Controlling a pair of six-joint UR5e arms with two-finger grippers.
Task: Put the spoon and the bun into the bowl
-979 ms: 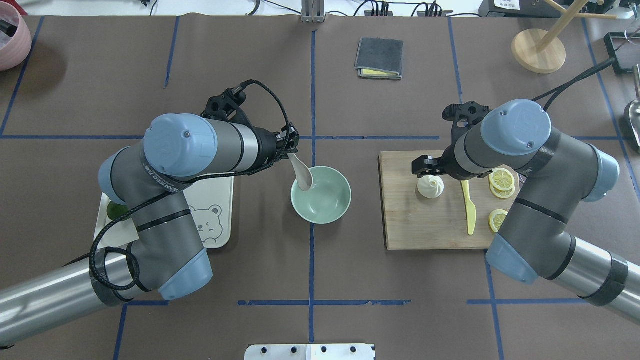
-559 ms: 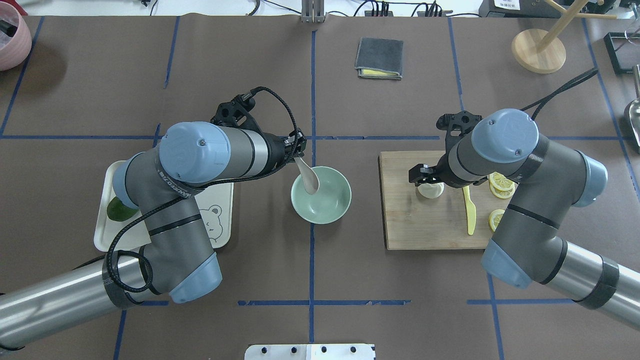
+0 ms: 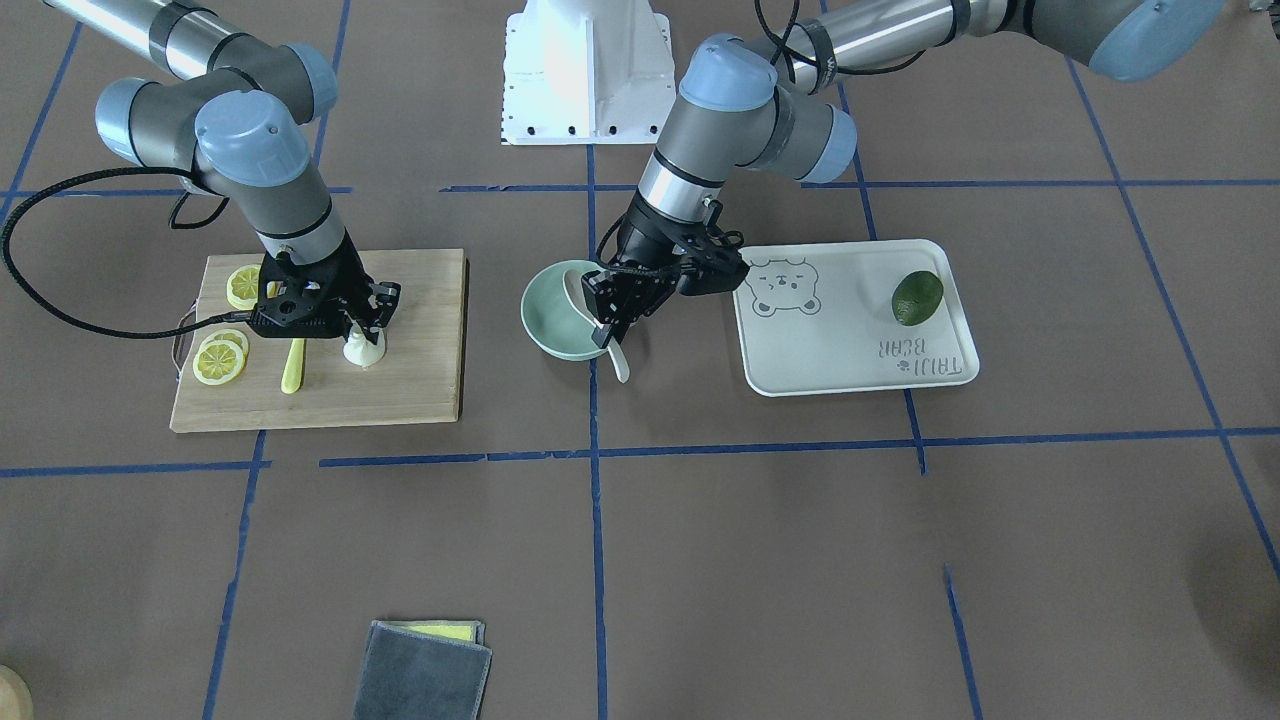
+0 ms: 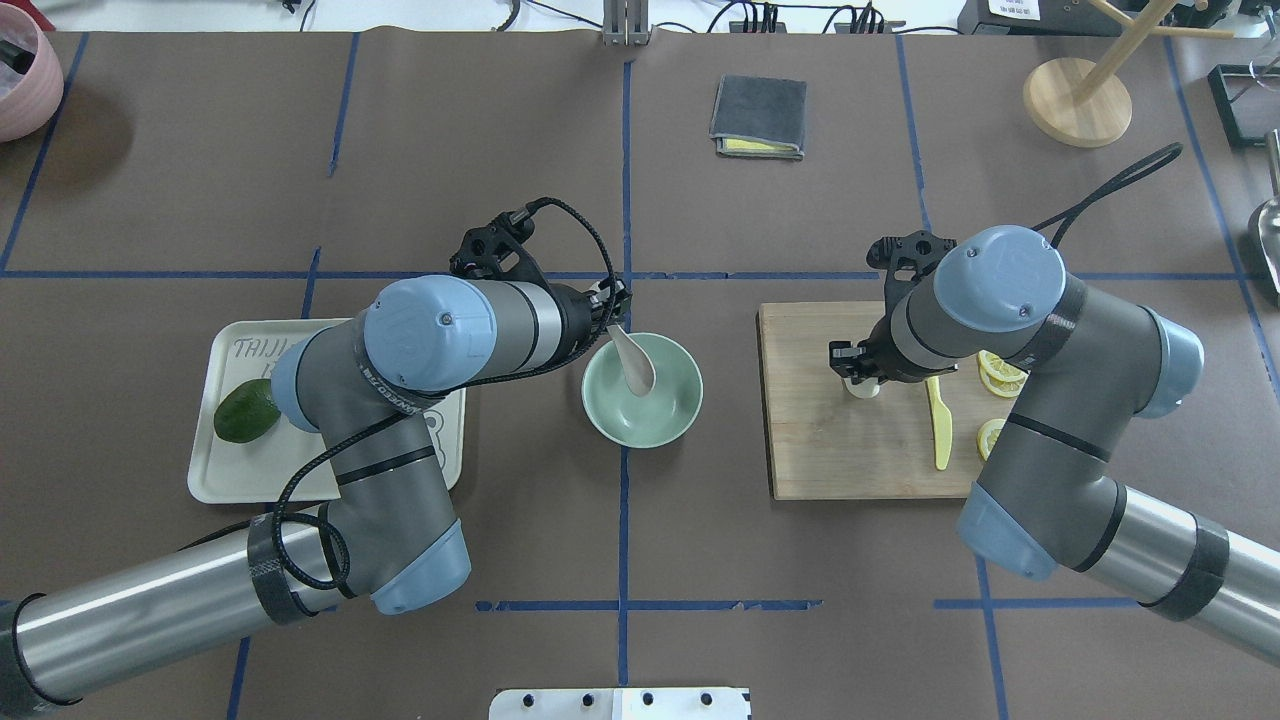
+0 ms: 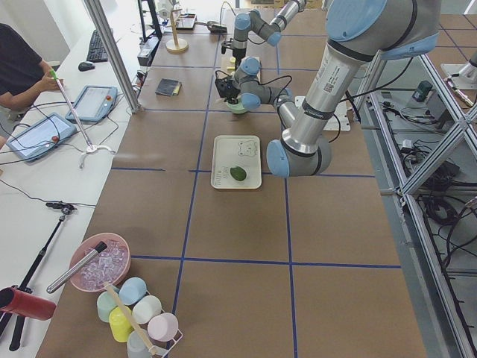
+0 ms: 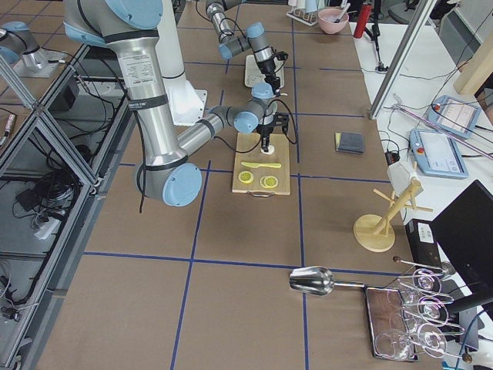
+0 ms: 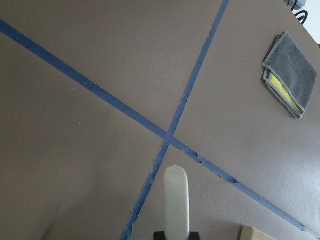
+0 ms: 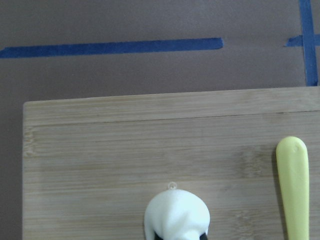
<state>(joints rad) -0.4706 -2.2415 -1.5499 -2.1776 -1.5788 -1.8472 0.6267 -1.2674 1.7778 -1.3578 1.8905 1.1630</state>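
Note:
The pale mint-green bowl (image 4: 665,415) (image 3: 540,325) stands at the table's middle. My left gripper (image 4: 613,310) (image 3: 612,318) is shut on the white spoon (image 4: 638,370) (image 3: 572,284) and holds it tilted, scoop inside the bowl. The handle end pokes out in the left wrist view (image 7: 176,197). The white bun (image 4: 862,389) (image 3: 363,351) (image 8: 176,215) sits on the wooden cutting board (image 4: 830,450) (image 3: 420,380). My right gripper (image 4: 857,372) (image 3: 352,325) is straight over it, jaws closing on its top, and hides most of it from above.
A yellow plastic knife (image 4: 937,420) (image 8: 295,185) and lemon slices (image 4: 1000,370) lie on the board right of the bun. A white bear-print tray (image 4: 230,480) with a green fruit (image 4: 245,412) sits left of the bowl. A grey cloth (image 4: 758,117) lies at the back.
My left arm moved right and carried the spoon's scoop further into the bowl. My right gripper came down over the bun and narrowed onto it.

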